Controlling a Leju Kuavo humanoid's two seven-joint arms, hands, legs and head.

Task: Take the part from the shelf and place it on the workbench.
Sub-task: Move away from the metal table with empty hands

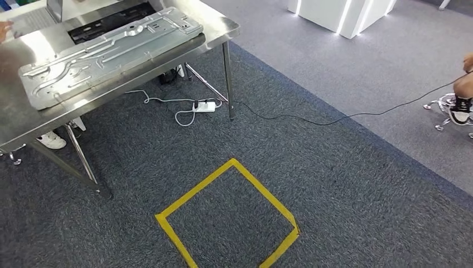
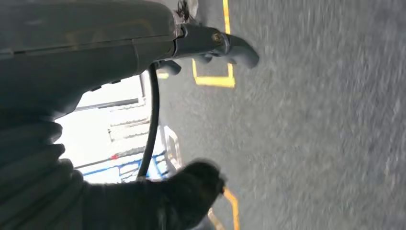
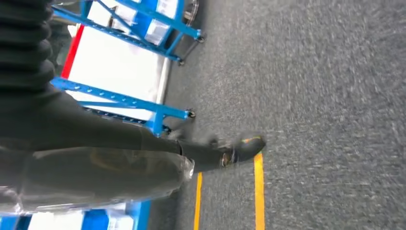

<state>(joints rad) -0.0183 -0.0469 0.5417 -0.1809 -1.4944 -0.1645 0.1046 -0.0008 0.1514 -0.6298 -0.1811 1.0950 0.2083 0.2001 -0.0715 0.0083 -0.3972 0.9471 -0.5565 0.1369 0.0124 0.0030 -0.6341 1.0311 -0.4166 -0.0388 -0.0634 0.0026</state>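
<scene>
On the stainless-steel workbench (image 1: 215, 25) at the far left of the head view lies the part (image 1: 106, 50), a long stamped grey metal panel, flat and slanted across the tabletop, with a black tray (image 1: 109, 22) just behind it. A white shoe (image 1: 52, 140) shows under the bench near its leg. Further right, a white power strip (image 1: 204, 106) sits on the dark grey carpet beside a table leg, its black cable (image 1: 346, 116) running off across the floor. A yellow tape square (image 1: 228, 215) marks the carpet in the foreground. At the far right edge a person's foot (image 1: 460, 109) rests on a chair base.

The left hand (image 2: 210, 48) hangs above the carpet, fingers loosely curled and holding nothing. The right hand (image 3: 225, 151) also hangs free and empty, near a blue shelf frame (image 3: 139, 103); blur hides how its fingers lie, so I cannot tell.
</scene>
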